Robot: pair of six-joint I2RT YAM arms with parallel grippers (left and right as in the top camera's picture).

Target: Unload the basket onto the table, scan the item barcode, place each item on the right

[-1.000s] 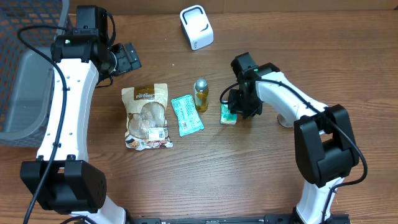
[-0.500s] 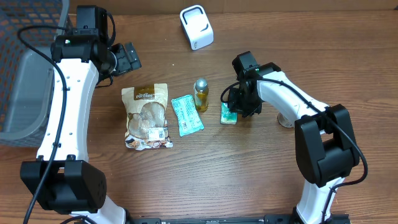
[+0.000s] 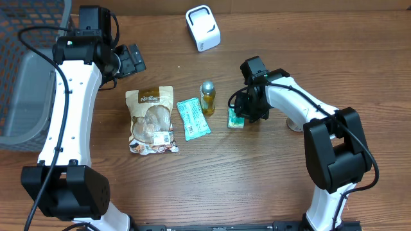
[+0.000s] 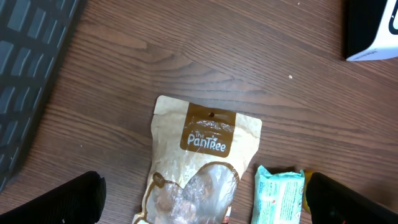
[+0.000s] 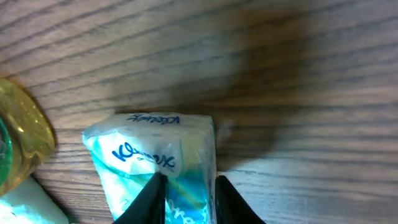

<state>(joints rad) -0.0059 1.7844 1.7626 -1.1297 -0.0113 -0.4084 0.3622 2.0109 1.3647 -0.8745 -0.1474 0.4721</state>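
Both arms [image 3: 83, 80] white-shelled — black joints, looping black cables [image 3: 64, 109] — with black fingers [image 4: 65, 202].

A tan Pantree snack pouch [image 3: 152, 120] with a clear window lies flat on the wooden surface [image 3: 257, 186], label end toward the far side. Just beside it on the right lies a teal plastic packet [image 3: 192, 119], slightly angled. A small bottle of yellow liquid with a silvery cap [image 3: 207, 97] sits by that packet's far right corner. At the left edge is a grey mesh-sided basket, well apart from the pouch.
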